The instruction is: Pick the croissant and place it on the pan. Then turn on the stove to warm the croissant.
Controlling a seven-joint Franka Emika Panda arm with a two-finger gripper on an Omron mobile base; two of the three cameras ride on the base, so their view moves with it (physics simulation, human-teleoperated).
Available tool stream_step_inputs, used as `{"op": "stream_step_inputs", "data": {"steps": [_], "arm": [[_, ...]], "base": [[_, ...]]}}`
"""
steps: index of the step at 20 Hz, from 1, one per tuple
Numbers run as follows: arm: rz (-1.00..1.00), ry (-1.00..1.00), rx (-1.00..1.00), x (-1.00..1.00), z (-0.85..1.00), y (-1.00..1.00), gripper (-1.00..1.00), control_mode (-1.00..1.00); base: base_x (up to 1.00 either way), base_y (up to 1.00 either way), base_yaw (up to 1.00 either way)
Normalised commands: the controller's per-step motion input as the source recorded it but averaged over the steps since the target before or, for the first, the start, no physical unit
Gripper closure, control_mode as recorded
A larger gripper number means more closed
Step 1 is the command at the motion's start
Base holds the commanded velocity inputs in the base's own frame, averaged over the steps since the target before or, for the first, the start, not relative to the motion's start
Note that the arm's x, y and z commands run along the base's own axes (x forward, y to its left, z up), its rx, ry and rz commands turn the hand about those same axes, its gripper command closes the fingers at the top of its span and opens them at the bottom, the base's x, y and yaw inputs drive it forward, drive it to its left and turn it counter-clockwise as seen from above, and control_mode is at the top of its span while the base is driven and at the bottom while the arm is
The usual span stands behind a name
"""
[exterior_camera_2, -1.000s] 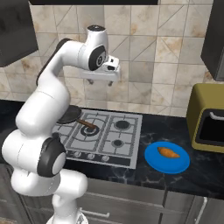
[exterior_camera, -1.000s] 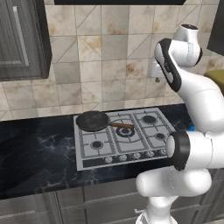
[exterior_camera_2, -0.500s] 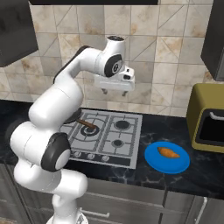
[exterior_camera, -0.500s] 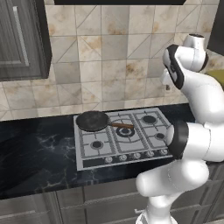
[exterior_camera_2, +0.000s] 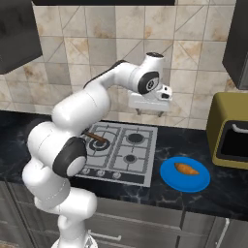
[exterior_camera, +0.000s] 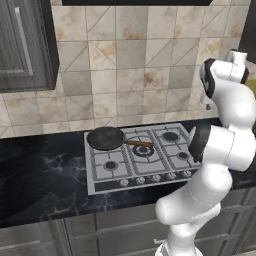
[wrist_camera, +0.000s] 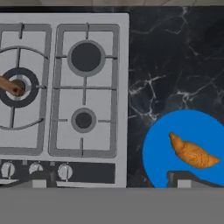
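Observation:
The croissant (exterior_camera_2: 187,168) (wrist_camera: 193,153), a golden-brown lump, lies on a flat blue plate (exterior_camera_2: 175,179) (wrist_camera: 157,151) on the dark counter right of the stove (exterior_camera_2: 114,162) (exterior_camera: 150,172) (wrist_camera: 120,57). On the stove's back left burner rests the dark pan (exterior_camera: 105,138), whose wooden handle (exterior_camera: 139,143) (exterior_camera_2: 97,137) (wrist_camera: 9,85) points toward the middle burner. My gripper (exterior_camera_2: 149,113) (wrist_camera: 111,180) hangs open and empty, high above the stove's right edge. It is up and to the left of the plate. A row of knobs (wrist_camera: 64,171) (exterior_camera: 150,178) runs along the stove's front.
A yellow-green oven-like appliance (exterior_camera_2: 228,131) stands on the counter right of the plate. Dark cabinets (exterior_camera: 25,45) hang upper left and upper right (exterior_camera_2: 237,38). A tiled wall (exterior_camera: 130,65) backs the black marble counter (exterior_camera: 40,175).
The arm has swung to the right, carrying the open gripper from above the middle of the stove to above its right edge. Pan, croissant and plate have stayed put.

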Motion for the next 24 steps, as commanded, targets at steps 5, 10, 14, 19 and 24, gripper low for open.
{"op": "stream_step_inputs", "data": {"steps": [5, 10, 14, 19, 24], "arm": [[0.01, 0.16, -0.01, 0.08, -0.7, -0.7, -1.0, -1.0], [0.02, 0.17, -0.01, 0.03, -0.76, -0.59, -1.0, -1.0], [0.04, 0.13, -0.01, 0.0, -0.74, -0.55, -1.0, -1.0], [0.05, 0.15, -0.01, 0.0, -0.81, -0.43, -1.0, -1.0], [0.01, 0.01, 0.0, 0.0, -0.11, -0.07, -1.0, -1.0]], "base": [[0.0, 0.0, 0.0], [0.0, 0.0, 0.0], [0.0, 0.0, 0.0], [0.0, 0.0, 0.0], [0.0, 0.0, 0.0]]}}
